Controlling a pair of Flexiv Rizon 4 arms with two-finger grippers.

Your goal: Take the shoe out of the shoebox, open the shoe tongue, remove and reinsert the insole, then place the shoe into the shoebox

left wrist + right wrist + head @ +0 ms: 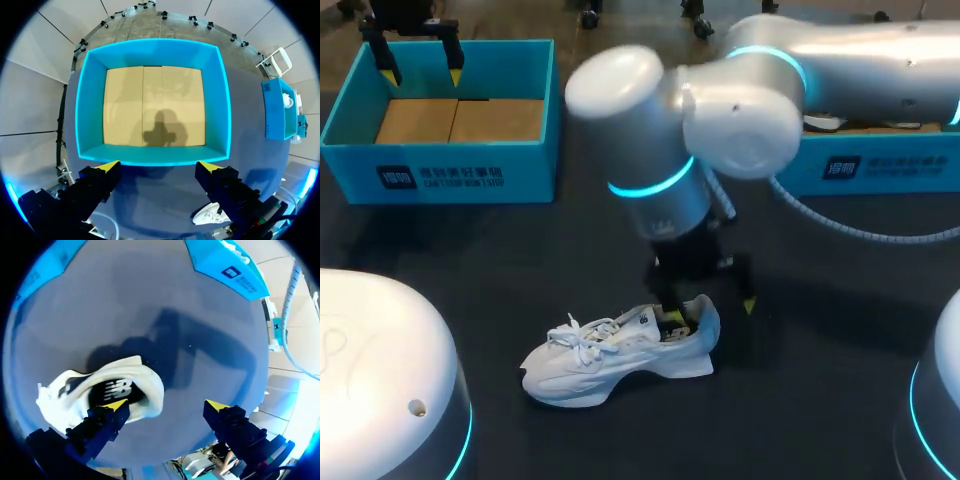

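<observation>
A white shoe (616, 357) lies on its sole on the dark table, toe toward my left. My right gripper (710, 312) hangs open over its heel. In the right wrist view one fingertip (116, 405) is above the shoe (145, 375) opening, where a dark insole (114, 389) shows, and the other stands clear past the heel over bare table. The heel collar lies between the fingers, gripped by neither. My left gripper (421, 75) is open above the blue shoebox (535, 70). In the left wrist view the left gripper (159, 167) hangs over the shoebox (152, 156) front wall, and only the box's cardboard floor shows inside.
A second blue box (880, 168) stands at the back right, also seen in the right wrist view (220, 262). The right arm's grey cable (860, 232) loops over the table behind the shoe. Dark bare table (500, 260) lies between shoebox and shoe.
</observation>
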